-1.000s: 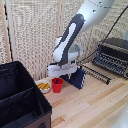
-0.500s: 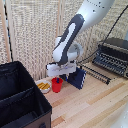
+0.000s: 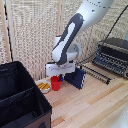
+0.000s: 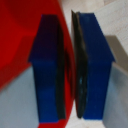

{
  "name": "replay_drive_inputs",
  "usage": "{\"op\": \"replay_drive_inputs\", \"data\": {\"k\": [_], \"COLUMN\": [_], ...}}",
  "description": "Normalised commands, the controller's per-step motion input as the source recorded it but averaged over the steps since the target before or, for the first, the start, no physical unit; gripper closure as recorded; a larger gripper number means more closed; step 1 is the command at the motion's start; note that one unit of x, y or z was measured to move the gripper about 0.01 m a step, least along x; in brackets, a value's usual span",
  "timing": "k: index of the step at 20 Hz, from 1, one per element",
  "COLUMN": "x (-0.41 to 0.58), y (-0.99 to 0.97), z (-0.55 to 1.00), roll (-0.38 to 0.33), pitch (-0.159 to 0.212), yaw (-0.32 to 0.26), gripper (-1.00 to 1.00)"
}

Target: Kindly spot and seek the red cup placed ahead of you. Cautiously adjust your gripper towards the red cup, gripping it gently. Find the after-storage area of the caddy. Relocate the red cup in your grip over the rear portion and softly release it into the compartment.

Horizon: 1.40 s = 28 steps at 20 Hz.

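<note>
Red cup (image 3: pixel 55 84) between dish (image 3: pixel 44 87) and case (image 3: pixel 76 77)

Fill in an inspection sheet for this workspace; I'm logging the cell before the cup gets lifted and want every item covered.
Surface: light wooden table, boards running across it.
Job's things: the red cup stands upright on the table, outside the caddy; the caddy's two black sections show nothing inside.
Clutter: small round dish with yellow contents beside the cup; dark blue case behind it; black appliance on the exterior view's right.
Grippers: the gripper is down at the cup; the wrist view shows the fingers close together with red cup wall by them; grip not confirmed.
Cables: a dark cable hangs above the appliance.
Surroundings: pale woven screen behind.
</note>
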Motion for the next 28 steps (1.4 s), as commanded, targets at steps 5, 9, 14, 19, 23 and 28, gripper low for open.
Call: {"op": "replay_drive_inputs", "data": {"k": [5, 9, 14, 19, 23, 28], "x": [0.162, 0.274, 0.407, 0.399, 0.397, 0.362], "y": [0.0, 0.0, 0.19, 0.57, 0.7, 0.77], "z": [0.79, 0.93, 0.82, 0.72, 0.76, 0.83], "roll": [-0.004, -0.008, 0.0, 0.0, -0.003, -0.032], "pitch": [0.141, 0.13, 0.17, 0.165, 0.129, 0.075], "yaw": [-0.005, 0.01, 0.018, 0.035, 0.045, 0.007], "gripper": [1.0, 1.0, 1.0, 1.0, 1.0, 1.0]}}
